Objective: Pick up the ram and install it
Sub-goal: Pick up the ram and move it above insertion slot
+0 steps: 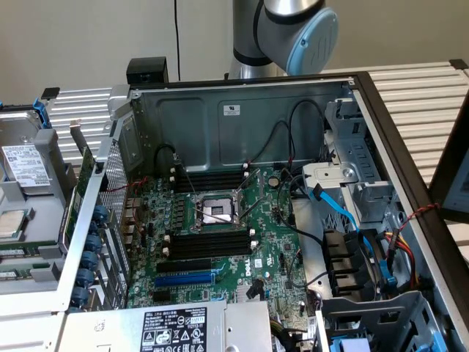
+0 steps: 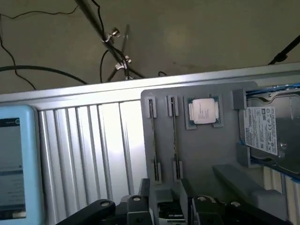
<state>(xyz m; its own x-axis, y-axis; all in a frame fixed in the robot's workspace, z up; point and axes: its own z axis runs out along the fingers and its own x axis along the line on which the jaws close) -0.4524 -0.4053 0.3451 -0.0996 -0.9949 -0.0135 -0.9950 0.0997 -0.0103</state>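
Note:
Two ram sticks stand on edge in a grey holder tray (image 2: 206,154): one ram stick (image 2: 174,136) and a second stick (image 2: 153,138) beside it. My gripper (image 2: 165,190) hovers just off the near end of these sticks. Its dark fingers (image 2: 143,187) are apart with nothing between them, so it is open. In the exterior view the same ram sticks (image 1: 16,274) lie at the exterior view's left, beside the open computer case (image 1: 242,110). The motherboard's black memory slots (image 1: 209,243) sit on both sides of the CPU socket (image 1: 215,211).
On the tray a loose CPU (image 2: 205,111) and a hard drive (image 2: 267,129) lie beyond the ram. A blue expansion slot (image 1: 183,279), cables (image 1: 344,213) and a drive cage (image 1: 352,169) crowd the case. A light-blue device (image 2: 14,164) rests on the ribbed table (image 2: 93,154).

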